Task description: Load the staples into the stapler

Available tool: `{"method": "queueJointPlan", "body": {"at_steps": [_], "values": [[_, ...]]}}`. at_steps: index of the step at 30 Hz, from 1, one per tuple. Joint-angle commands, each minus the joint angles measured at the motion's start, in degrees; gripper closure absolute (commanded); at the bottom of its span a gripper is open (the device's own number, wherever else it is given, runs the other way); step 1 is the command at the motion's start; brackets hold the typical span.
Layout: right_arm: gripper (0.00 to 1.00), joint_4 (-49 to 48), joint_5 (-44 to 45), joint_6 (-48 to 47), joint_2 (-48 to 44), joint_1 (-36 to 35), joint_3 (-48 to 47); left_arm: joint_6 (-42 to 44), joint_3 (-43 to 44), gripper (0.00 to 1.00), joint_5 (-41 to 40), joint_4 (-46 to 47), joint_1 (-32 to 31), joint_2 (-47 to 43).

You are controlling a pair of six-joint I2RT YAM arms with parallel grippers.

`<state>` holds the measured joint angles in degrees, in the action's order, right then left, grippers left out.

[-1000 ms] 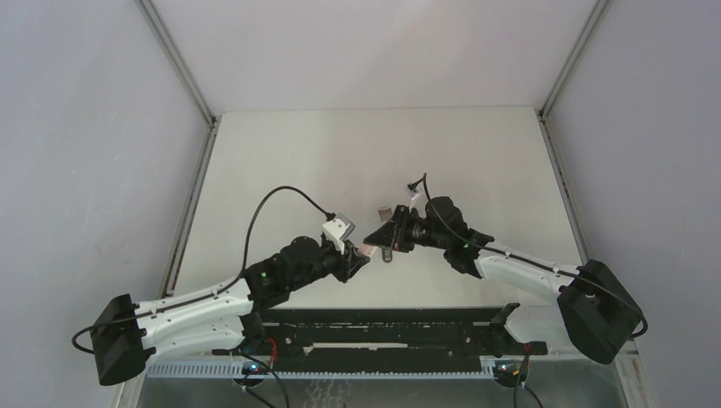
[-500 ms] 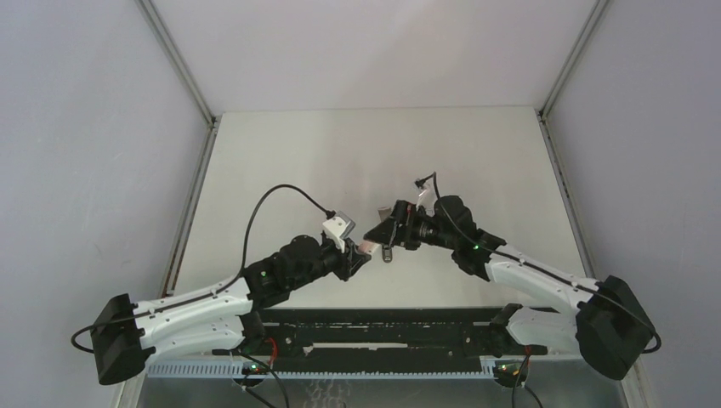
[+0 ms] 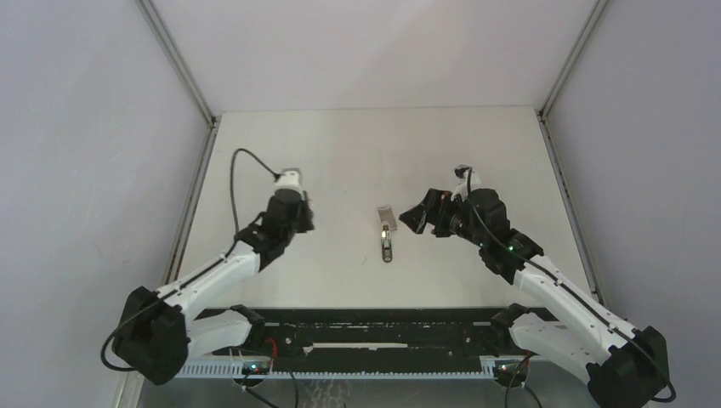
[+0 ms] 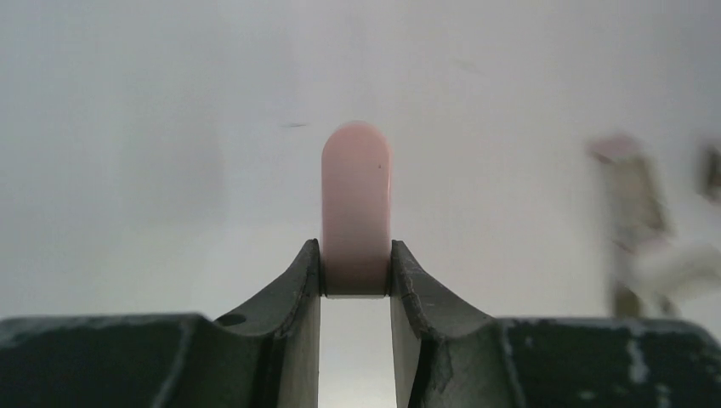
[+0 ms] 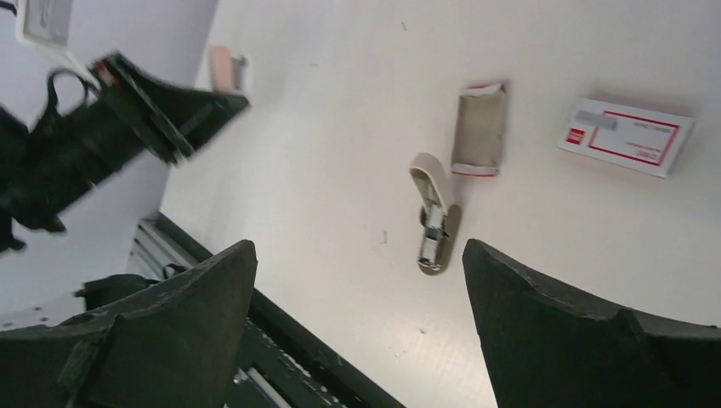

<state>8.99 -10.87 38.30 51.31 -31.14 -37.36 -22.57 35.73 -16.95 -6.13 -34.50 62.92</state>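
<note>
A moment ago the two arms met low over the middle of the worktop [image 5: 340, 93]; now they have drawn apart, left arm swung out to its own side and right arm pulled back to its side. The right fingers [image 5: 170, 323], which were closer together then, now stand wide with nothing between them and hang above the stapler [image 5: 432, 217]. The stapler lies alone on the worktop, opened out, with its white cap folded back and its bare metal channel facing up. The left fingers [image 4: 289, 314] are narrow and clamped on a small rounded pink piece [image 4: 357, 170], which they have carried off with them; it stands upright between the pads, clear of the surface. Whether that piece belongs to the stapler body I cannot say for sure. The staple tray [image 5: 479, 132] sits just beyond the stapler's cap end, and the white red-printed box [image 5: 627, 136] lies a little apart to its side. No silver strip can be made out in the tray or in the channel at this size. My reading is that the shared grip has been let go and the stapler stands open for filling, so fetching a strip and laying it in the channel seems not yet done.
</note>
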Motion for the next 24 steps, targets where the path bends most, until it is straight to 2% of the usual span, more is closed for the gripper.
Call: {"method": "queueJointPlan", "body": {"at_steps": [1, 4, 8, 14, 17, 19, 24], "values": [[0.1, 3.75, 3.1, -5.02, -0.07, 0.35, -1.82, -8.44, 1.32, 1.0, -7.74, -3.33, 15.01, 3.68], [0.11, 4.62, 3.28, -6.38, 0.54, 0.54, -1.54, -9.92, 1.23, 1.0, -9.74, -3.31, 20.82, 7.88], [0.11, 4.77, 3.81, -7.44, 0.36, 0.76, -0.6, -10.74, 1.25, 1.0, -12.6, -3.92, 23.74, 12.07], [0.11, 3.56, 3.0, -6.76, 0.81, 0.99, 0.71, -10.8, 2.65, 0.99, -6.14, -3.37, 28.09, 16.35], [0.11, 3.14, 2.97, -6.41, 0.76, 1.02, 1.29, -10.8, 2.95, 0.84, -4.46, -3.6, 29.38, 17.15], [0.11, 3.19, 3.13, -6.36, 0.67, 1.08, 1.54, -10.77, 2.82, 0.63, -3.87, -3.54, 29.66, 17.07], [0.11, 3.82, 3.3, -6.87, 0.01, 1.46, 1.54, -9.77, 2.31, 0.25, -2.22, -3.66, 29.73, 15.24]]}}
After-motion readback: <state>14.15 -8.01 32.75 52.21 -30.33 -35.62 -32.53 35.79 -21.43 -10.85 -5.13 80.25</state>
